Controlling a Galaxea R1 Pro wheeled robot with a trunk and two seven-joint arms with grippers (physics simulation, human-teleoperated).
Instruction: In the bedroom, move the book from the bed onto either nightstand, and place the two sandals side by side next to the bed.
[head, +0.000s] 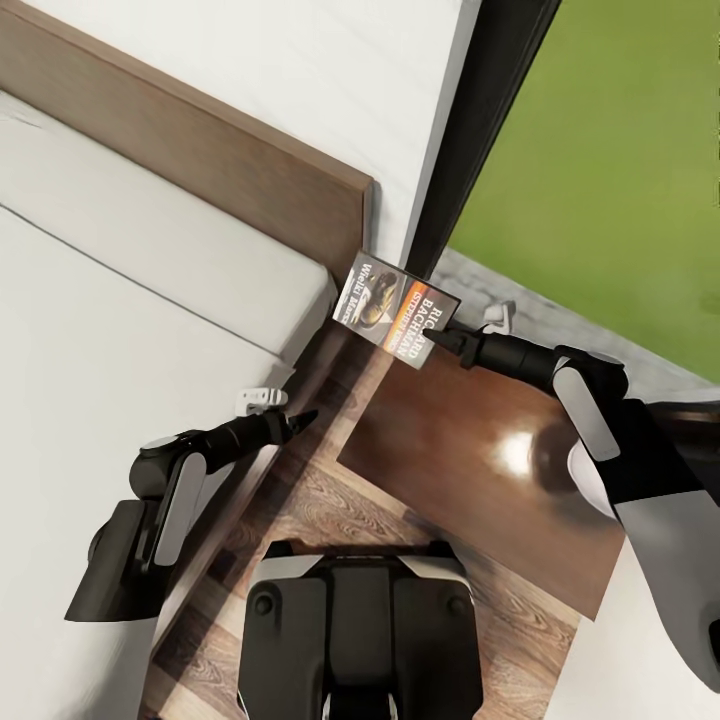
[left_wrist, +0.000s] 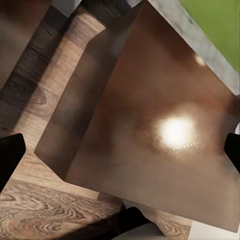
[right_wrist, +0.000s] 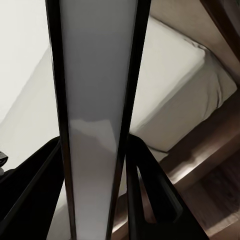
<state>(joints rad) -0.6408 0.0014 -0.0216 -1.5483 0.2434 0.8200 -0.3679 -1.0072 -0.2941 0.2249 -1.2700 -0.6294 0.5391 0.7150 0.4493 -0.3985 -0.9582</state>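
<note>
R gripper (head: 447, 335): clamped on the book's edge; in wrist cam the page block (right_wrist: 92, 120) sits between both fingers (right_wrist: 150, 195).
Book (head: 393, 307): held in air, tilted, above nightstand's far corner by headboard (head: 200, 140).
Nightstand (head: 470, 470): glossy top right under my grip.
L gripper (head: 300, 418): jaws apart, holding nothing, beside bed (head: 120, 300) frame.
My plan: lower slow, level the cover flat, centre it over top, then let go.

White wall (head: 300, 70) behind, brown wood-plank floor (head: 330, 510) below, black-framed glass (head: 480, 130) at right, green lawn (head: 610, 150) outside, a bright light glare (head: 515, 452) gleamed on glossy dark wood.
</note>
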